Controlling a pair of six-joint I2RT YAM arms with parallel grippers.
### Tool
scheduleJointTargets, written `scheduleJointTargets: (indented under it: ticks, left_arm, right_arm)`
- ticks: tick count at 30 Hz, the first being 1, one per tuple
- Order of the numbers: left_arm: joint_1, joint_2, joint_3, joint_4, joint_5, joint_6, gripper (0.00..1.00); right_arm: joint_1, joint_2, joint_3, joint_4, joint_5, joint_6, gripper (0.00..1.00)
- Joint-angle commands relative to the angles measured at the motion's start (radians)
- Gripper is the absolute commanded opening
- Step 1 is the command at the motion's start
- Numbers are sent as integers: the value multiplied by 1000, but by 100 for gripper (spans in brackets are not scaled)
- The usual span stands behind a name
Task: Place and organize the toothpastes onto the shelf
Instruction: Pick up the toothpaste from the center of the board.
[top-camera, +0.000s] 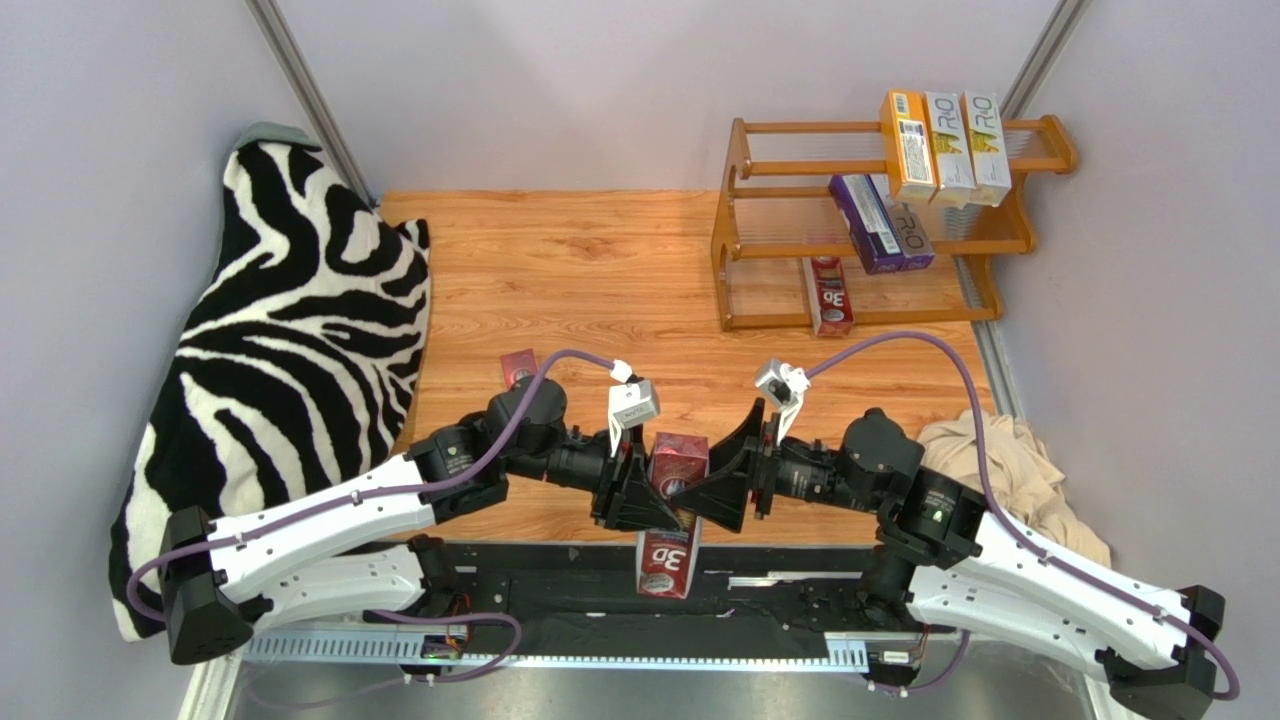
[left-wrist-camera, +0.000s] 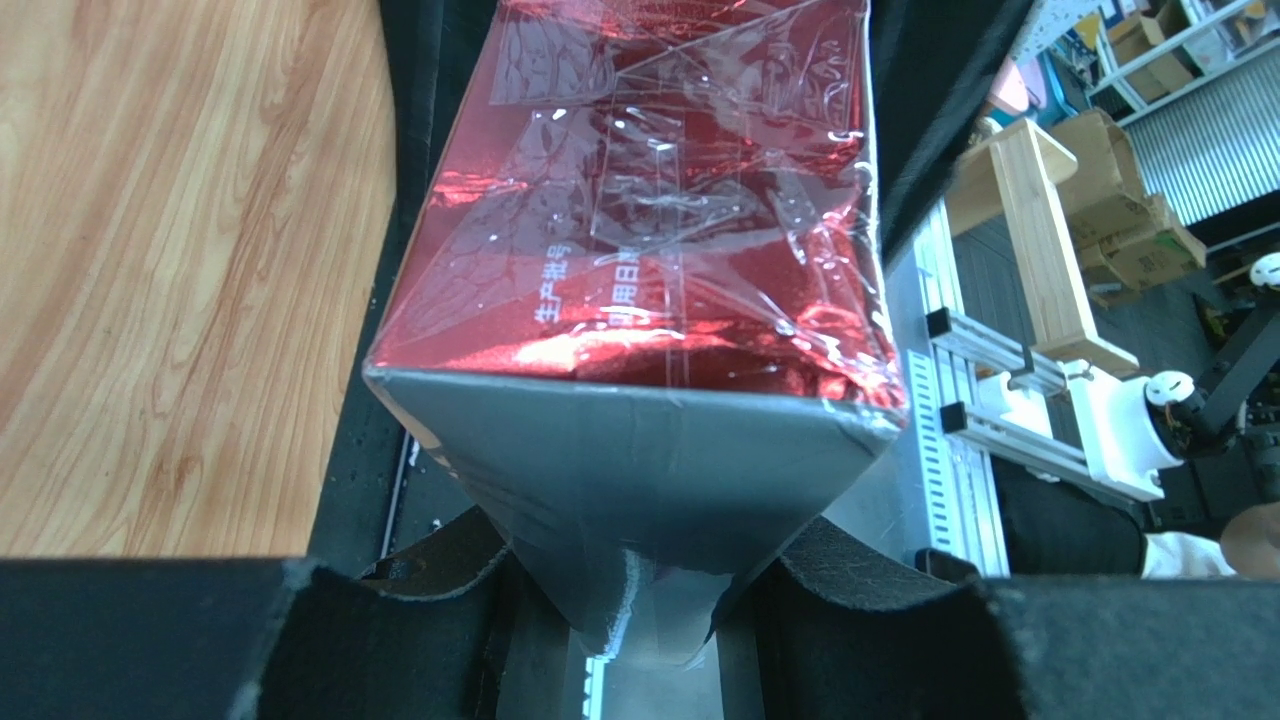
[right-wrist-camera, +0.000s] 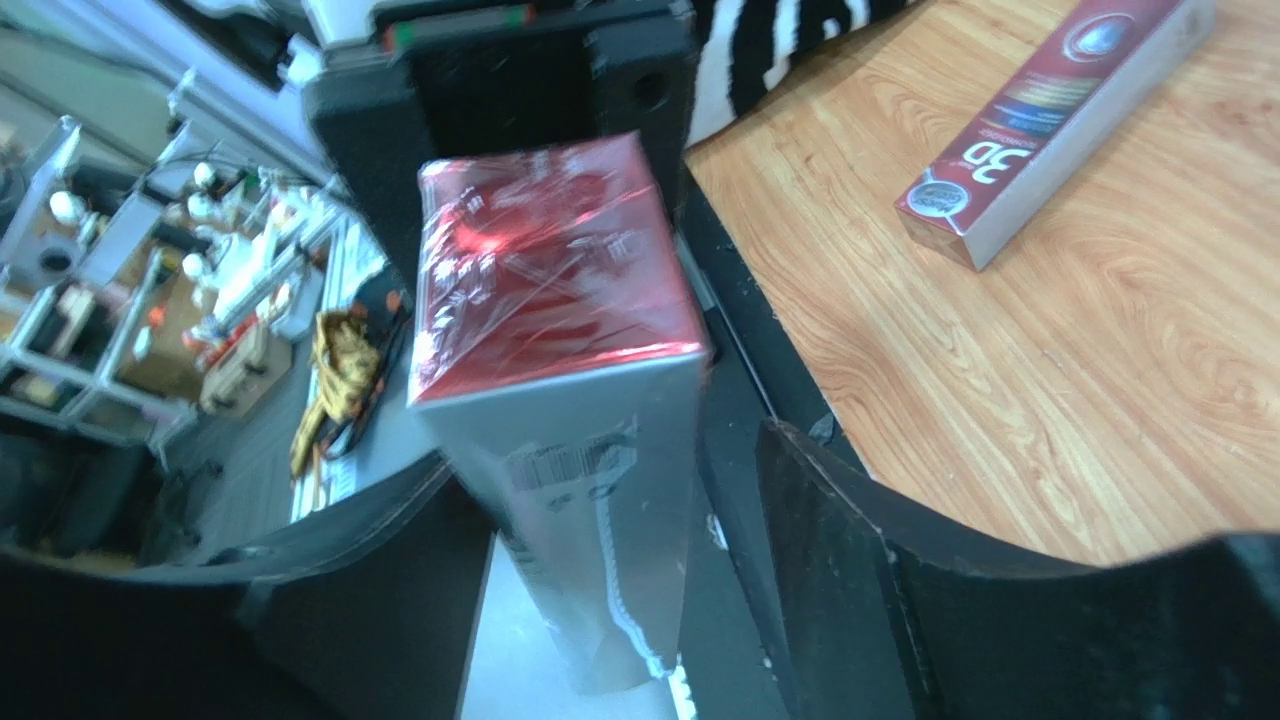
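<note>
The left gripper (top-camera: 646, 504) is clamped on a red carton (top-camera: 669, 563), its dark fingers pressed against the carton's two long faces. In the left wrist view the carton fills the space between the pads. The right gripper (top-camera: 715, 489) faces it from the other side with its jaws apart. In the right wrist view the carton stands between the fingers, with a clear gap on at least one side.

The carton is held on end at the middle of the table's near edge, its lower end over the black base strip. It is slim and rectangular, with a glossy red foil end under crinkled clear film that has small white print on it. One long side is dull silver-grey, and the red front carries a white "3D".

A second red carton (right-wrist-camera: 1052, 120) lies flat on the wooden table (top-camera: 601, 270), towards its left edge. The shelf (top-camera: 732, 225) stands at the far right corner. A third red carton (top-camera: 828, 296) is on its lowest tier and two purple cartons (top-camera: 879, 222) are on the middle tier. On the top tier three cartons stand side by side: an orange-yellow one (top-camera: 908, 146) and two paler ones (top-camera: 969, 146) with yellow-green print.
</note>
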Motion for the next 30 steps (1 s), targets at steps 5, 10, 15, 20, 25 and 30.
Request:
scheduleJointTargets:
  ticks: [5, 10, 15, 20, 25, 30]
  left_arm:
    - [22, -5, 26, 78, -153, -58, 36]
    - [141, 19, 9, 231, -190, -182, 36]
    - [217, 29, 10, 350, -252, -332, 40]
    - [258, 39, 1, 521, -302, -483, 41]
    - [266, 94, 4, 642, -327, -572, 41]
    - [266, 173, 27, 736, -275, -609, 40]
  right_arm:
    - [-1, -182, -22, 21, 280, 62, 100]
    - [-1, -362, -117, 7, 458, 131, 100]
    - [-1, -455, -225, 74, 498, 211, 100]
    - [-1, -487, -355, 257, 485, 260, 100]
    - [-1, -450, -407, 397, 494, 308, 100]
    - [-1, -433, -446, 513, 498, 306, 100]
